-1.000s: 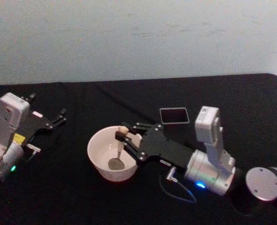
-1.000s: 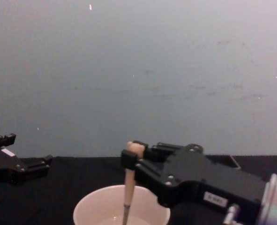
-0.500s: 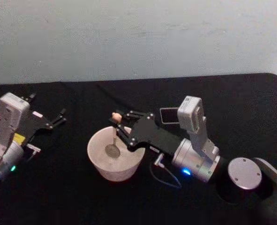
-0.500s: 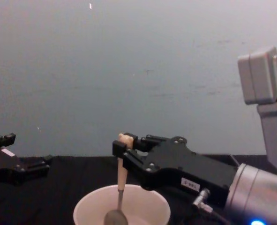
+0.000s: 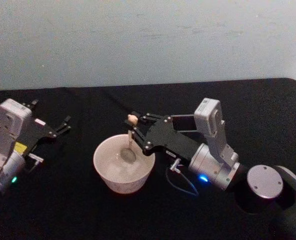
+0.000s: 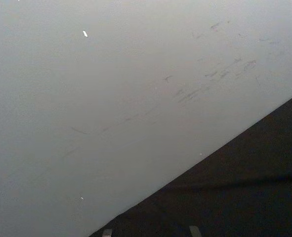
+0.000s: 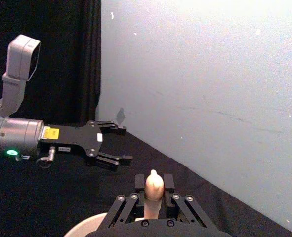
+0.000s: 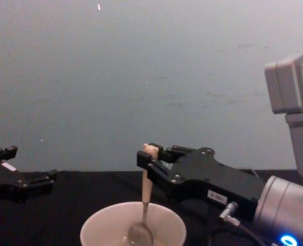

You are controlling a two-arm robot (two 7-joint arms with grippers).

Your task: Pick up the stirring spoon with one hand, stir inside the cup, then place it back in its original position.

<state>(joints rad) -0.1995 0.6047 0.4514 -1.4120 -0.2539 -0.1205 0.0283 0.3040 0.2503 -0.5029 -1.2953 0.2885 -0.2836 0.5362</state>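
Right now the black bench point(image 5: 62, 210) carries everything I see. My right gripper point(image 5: 135, 125) reaches in from the right side and hangs above the far rim of the cup point(image 5: 116, 183), jaws clamped on the spoon point(image 5: 130, 141) just under its bear head. My left gripper point(image 5: 50, 111) lies near the bench's left edge, fingers spread wide, holding nothing. The cup sits about mid-bench. The spoon hangs nearly upright, its bowl down inside the cup; I cannot tell whether it touches the bottom.
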